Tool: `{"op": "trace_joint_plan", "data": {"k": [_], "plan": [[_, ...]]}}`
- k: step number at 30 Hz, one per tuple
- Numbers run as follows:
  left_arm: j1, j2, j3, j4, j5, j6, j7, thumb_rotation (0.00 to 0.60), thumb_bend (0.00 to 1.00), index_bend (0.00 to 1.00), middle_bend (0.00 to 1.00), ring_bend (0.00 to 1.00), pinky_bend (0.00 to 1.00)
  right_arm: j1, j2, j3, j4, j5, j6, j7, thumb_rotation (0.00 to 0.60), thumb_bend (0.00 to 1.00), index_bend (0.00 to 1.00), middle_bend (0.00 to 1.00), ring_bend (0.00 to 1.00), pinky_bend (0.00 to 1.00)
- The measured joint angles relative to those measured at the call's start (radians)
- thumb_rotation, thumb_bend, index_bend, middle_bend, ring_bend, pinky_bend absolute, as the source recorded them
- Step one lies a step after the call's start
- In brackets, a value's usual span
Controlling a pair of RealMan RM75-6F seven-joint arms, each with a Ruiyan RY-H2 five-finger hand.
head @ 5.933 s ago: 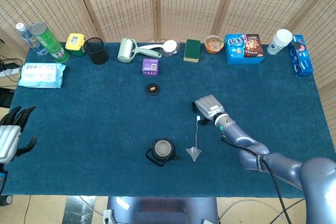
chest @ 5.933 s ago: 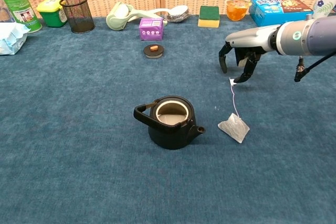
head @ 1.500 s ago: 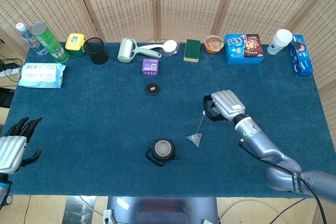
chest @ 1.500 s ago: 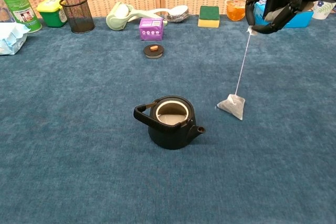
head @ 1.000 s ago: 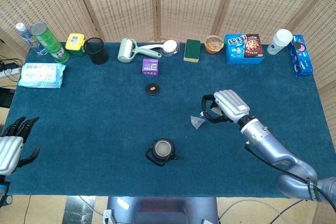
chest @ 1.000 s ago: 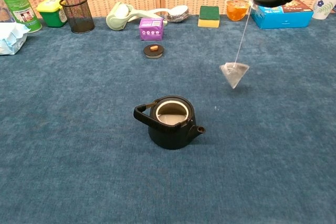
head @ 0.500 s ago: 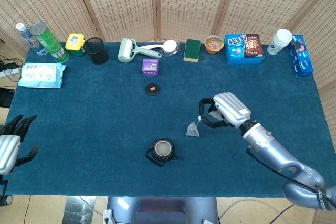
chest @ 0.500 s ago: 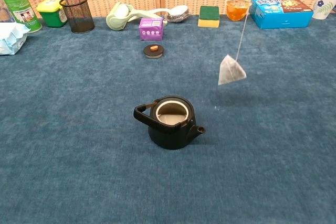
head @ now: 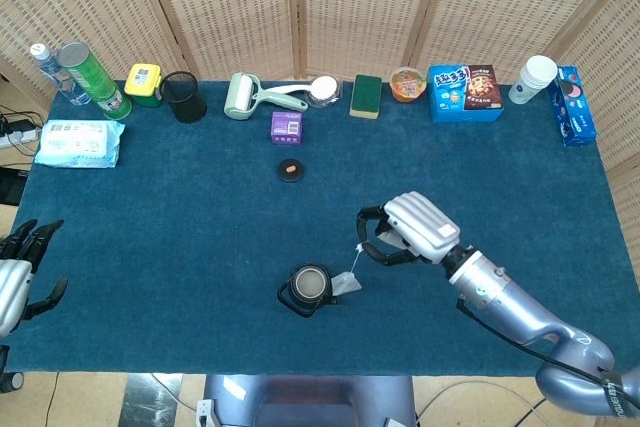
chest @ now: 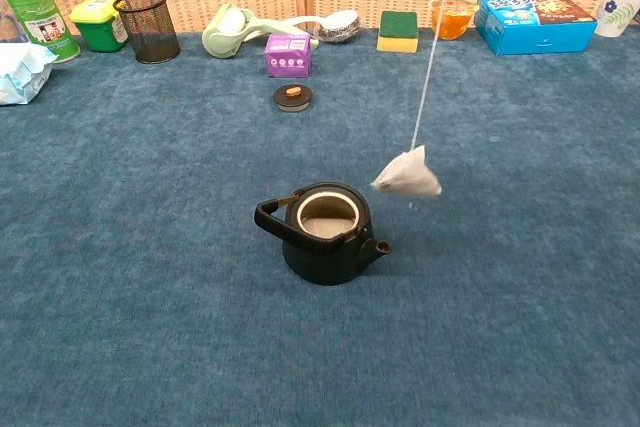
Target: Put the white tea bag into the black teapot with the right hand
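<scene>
The white tea bag [chest: 407, 173] is held by its string in the pinched fingers [head: 372, 237] of the right hand [head: 410, 230], dangling just right of the black teapot [chest: 325, 232]; carrying is underway, and centring over the opening, then lowering, is judged to be needed.

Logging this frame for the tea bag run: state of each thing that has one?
teapot: upright on the table, open, lid off
lid: on the table behind the teapot, apart from it
tea bag: in the air on its string, right of the teapot's opening, not in
right hand: holds the string's top end
left hand: at the table's left edge, fingers apart, holds nothing
</scene>
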Motion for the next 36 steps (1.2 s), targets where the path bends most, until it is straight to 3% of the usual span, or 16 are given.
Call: {"op": "trace_joint_plan", "data": {"k": [13,36], "plan": [[0.02,0.011,0.008,0.011,0.01,0.021,-0.024,0.6,0.45,0.03,0.14,0.0,0.12,0.023,-0.011,-0.008,-0.049,-0.052,0.004,-0.012,0.6,0.52,0.66,1.0,1.0,1.0],[0.042,0.003,0.017,0.055,0.022,0.037,-0.074,0.6,0.45,0.03,0.14,0.0,0.12,0.055,-0.062,-0.038,-0.065,-0.018,-0.037,-0.077,0.6,0.52,0.66,1.0,1.0,1.0]]}}
